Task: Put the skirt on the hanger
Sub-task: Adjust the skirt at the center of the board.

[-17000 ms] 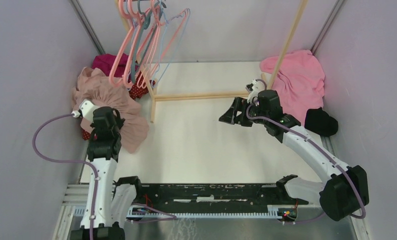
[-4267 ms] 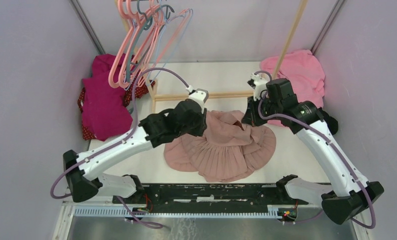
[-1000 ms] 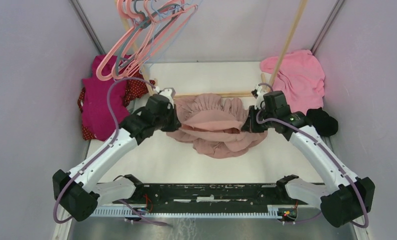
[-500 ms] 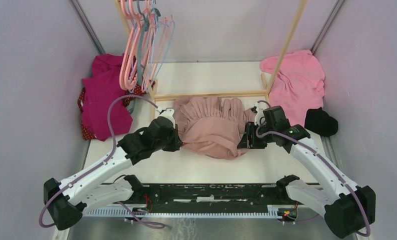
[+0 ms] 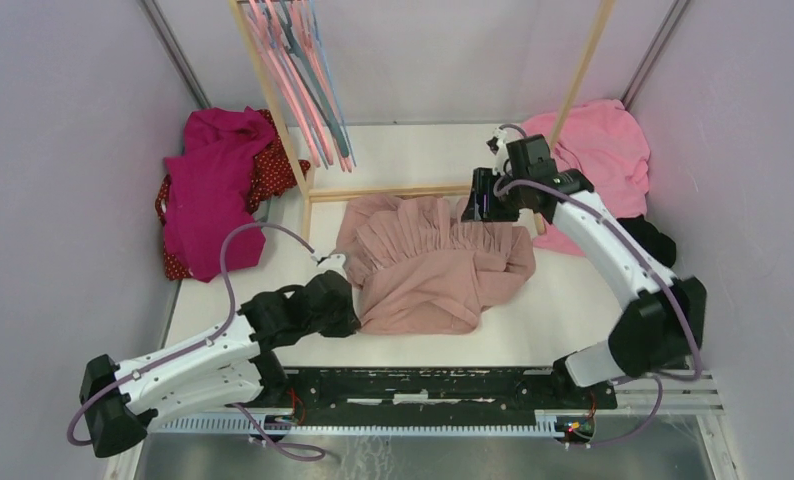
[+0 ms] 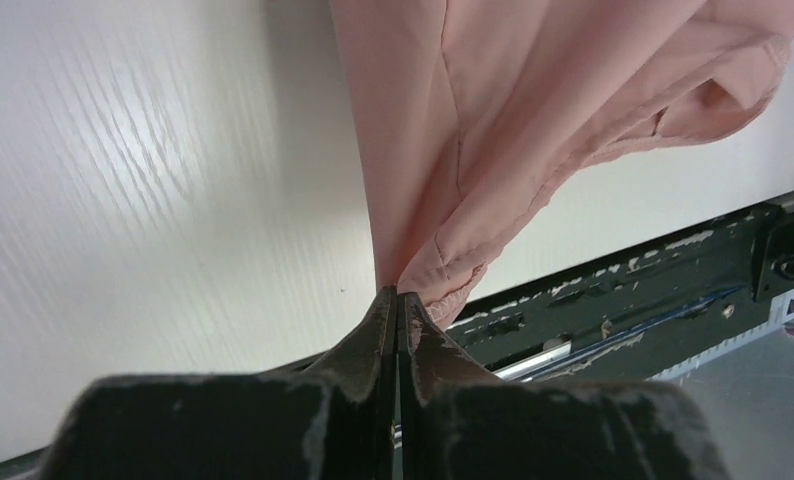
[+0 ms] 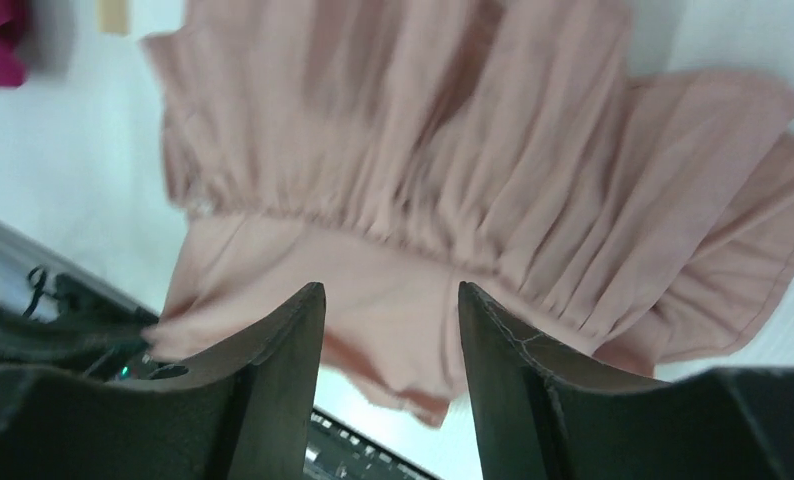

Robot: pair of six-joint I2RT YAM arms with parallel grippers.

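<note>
Skirt (image 5: 428,265) hem between tight left jaws (gripped edge hidden)

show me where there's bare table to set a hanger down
Bare table lies behind the wooden rack bar, between the hangers and the pink cloth; another patch sits near right, between the dusty-pink skirt and the right arm. Crowded: the magenta garment at far left, the pink cloth and a black cloth at far right.
</note>
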